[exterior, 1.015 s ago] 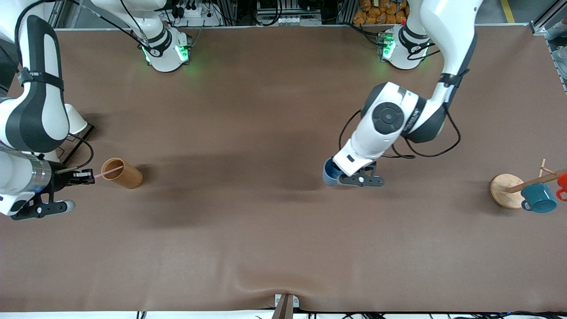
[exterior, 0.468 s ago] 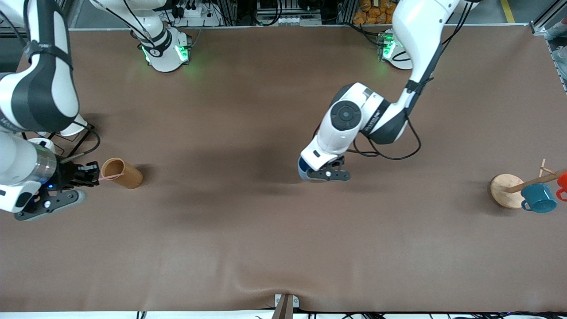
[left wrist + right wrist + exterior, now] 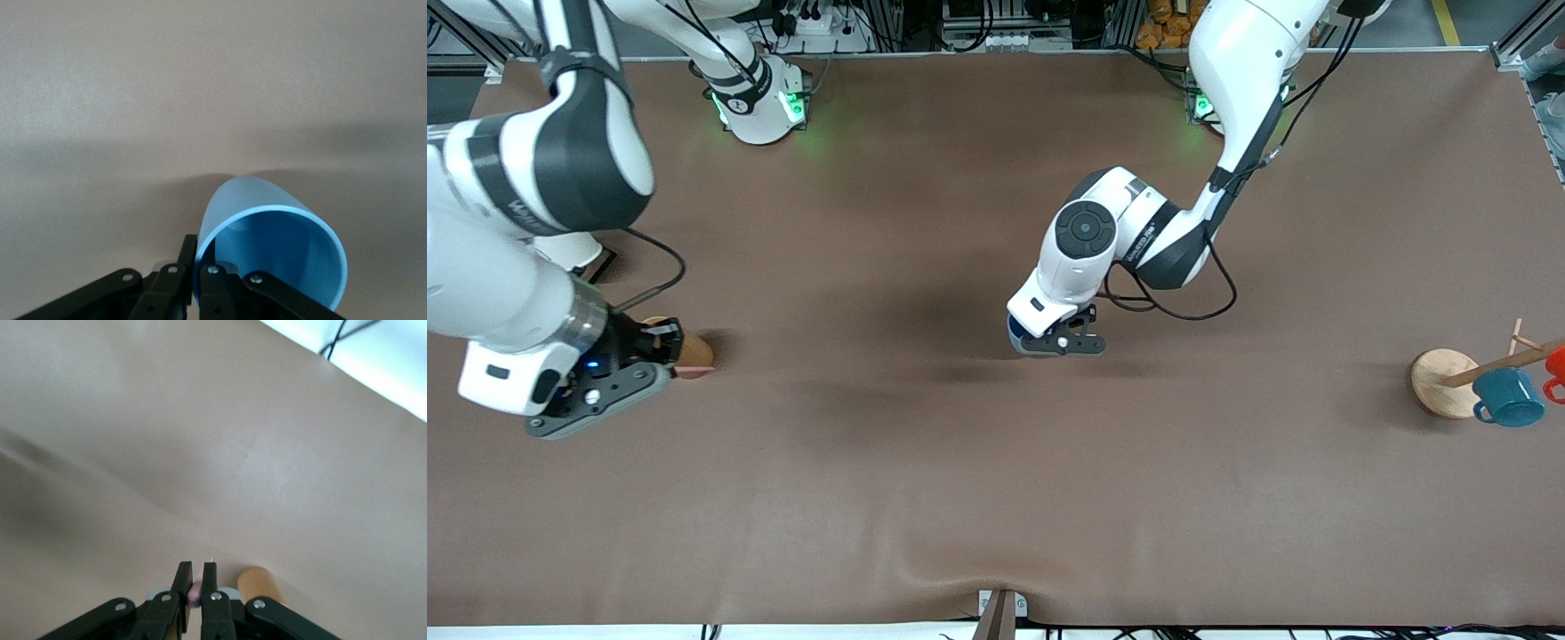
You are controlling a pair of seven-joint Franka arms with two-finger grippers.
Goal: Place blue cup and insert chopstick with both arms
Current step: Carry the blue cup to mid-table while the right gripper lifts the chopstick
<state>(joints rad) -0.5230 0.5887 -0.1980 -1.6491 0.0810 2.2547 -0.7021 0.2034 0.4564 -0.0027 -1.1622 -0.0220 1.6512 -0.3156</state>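
- Up over the middle of the table (image 3: 925, 498), the left gripper (image 3: 1060, 342) has its jaws pinched on the rim wall of the blue cup (image 3: 273, 247), one finger inside the mouth and one outside.
- From the left wrist view the cup hangs tilted just ahead of the jaws, its open mouth turned toward the camera and its base pointing away over bare brown tabletop.
- Seen from the front, only a sliver of the cup shows under the gripper.
- Over at the right arm's end of the table, the right gripper (image 3: 660, 342) has its jaws closed on the chopstick (image 3: 195, 592), a pale-pink strip showing between the fingertips.
- Well below those jaws sits the brown cup (image 3: 259, 585), mostly covered by the gripper from the front.
- A wooden rack (image 3: 1449, 382) with a teal mug (image 3: 1507, 397) stands at the left arm's end of the table, well apart from both grippers.
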